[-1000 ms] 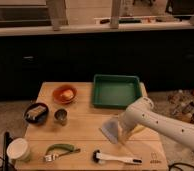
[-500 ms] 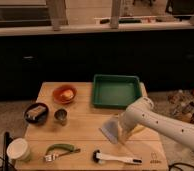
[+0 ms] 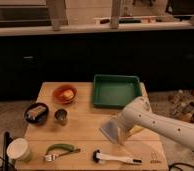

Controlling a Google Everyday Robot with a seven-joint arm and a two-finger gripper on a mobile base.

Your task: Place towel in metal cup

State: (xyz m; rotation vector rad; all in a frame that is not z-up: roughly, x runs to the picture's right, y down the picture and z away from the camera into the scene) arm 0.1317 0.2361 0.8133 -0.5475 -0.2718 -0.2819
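— Anything moved since a second ago?
— Only a little; the white arm [image 3: 160, 122] has shifted slightly left, reaching in over the worktop [image 3: 85, 127] below the green tray [image 3: 116, 91].
— And the hand [image 3: 121, 134]?
— Down at the arm's end, right of the metal cup [image 3: 61, 116], touching the towel [image 3: 111, 131]. Whether it grips the cloth I cannot tell.
— Where's the towel?
— Flat on the wood, below the tray, well apart from the metal cup.
— What surrounds the cup?
— Black bowl [image 3: 36, 113] just left, orange bowl [image 3: 65, 93] above, cream cup [image 3: 18, 149] lower left, green-handled tool [image 3: 60, 149] below, white brush [image 3: 115, 158] lower right.
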